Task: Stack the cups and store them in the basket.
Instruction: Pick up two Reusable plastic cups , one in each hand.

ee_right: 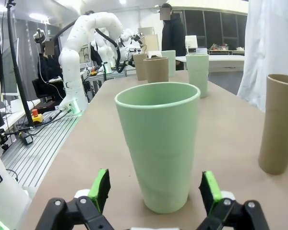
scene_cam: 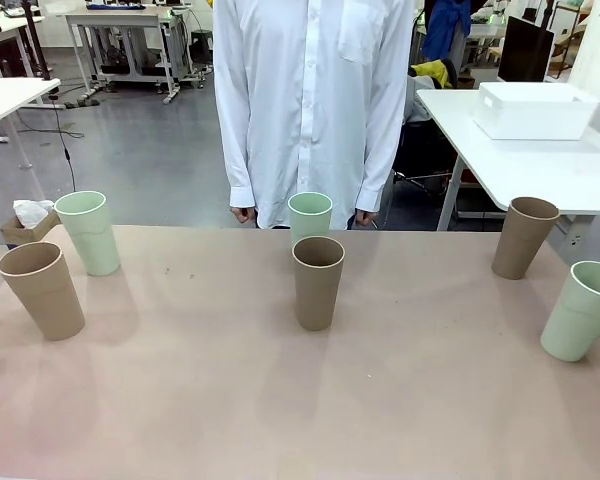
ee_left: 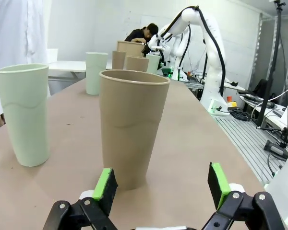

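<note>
1. Far left: the left gripper [ee_left: 162,186] had its jaws wide apart with nothing in them, and was lined up on the left tan cup [ee_left: 133,127], which stood upright just ahead of its green pads [ee_left: 105,184]. The left mint cup [scene_cam: 88,232] stood just beside that, a bit farther back.
2. Middle of the table [scene_cam: 230,400]: the middle mint cup [scene_cam: 309,216] sat at the far edge by the person [scene_cam: 310,100], and the middle tan cup [scene_cam: 318,282] was just nearer.
3. Right: the right tan cup [scene_cam: 525,237] was farther back and the right mint cup [ee_right: 158,143] nearer. The right gripper [ee_right: 155,188] was spread open just short of that one, not clamping it.
4. The basket [scene_cam: 535,110] sat on a separate white table at the far right, well apart from all the cups.
5. My read: nothing was stacked, so this was the first pick. Each gripper would need to ease forward, close on its cup, lift it straight up, then nest it into a neighbour.
</note>
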